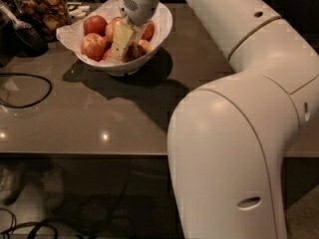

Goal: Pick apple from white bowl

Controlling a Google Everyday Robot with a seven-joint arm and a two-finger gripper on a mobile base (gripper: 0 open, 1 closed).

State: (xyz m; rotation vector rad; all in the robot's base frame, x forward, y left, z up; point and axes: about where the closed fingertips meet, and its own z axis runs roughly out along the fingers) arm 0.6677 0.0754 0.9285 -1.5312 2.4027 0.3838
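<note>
Gripper (124, 43) is down inside the bowl (162, 31), tips among the fruit, and the wrist housing sits above the bowl's far rim. One pale flat pad faces the camera. The jaws are at least partly open, but the other side is hidden against the fruit, so I cannot tell whether they are closing or gripping.

Apple (144, 46) is orange-yellow with a red blush. It lies just right of the jaws and touches them, low against the bowl's near-right wall. A brownish patch shows where it meets the jaw tip. The left part of the apple is covered by the jaws.

Red apples (94, 25) are left of the jaws, one at the back and one nearer the front. Another shows behind the jaws to the right.

Paper (69, 32) lines the bowl and sticks out past its left rim, well left of the jaws.

Bowl stands upright on the table (99, 118), casting a shadow forward and to the right.

Jar (44, 9) of brown snacks is far left of the jaws, behind the bowl.

Cable (30, 101) loops on the table, down-left of the jaws and well apart.

Arm (234, 133) fills the right side, with the elbow nearest the camera.
</note>
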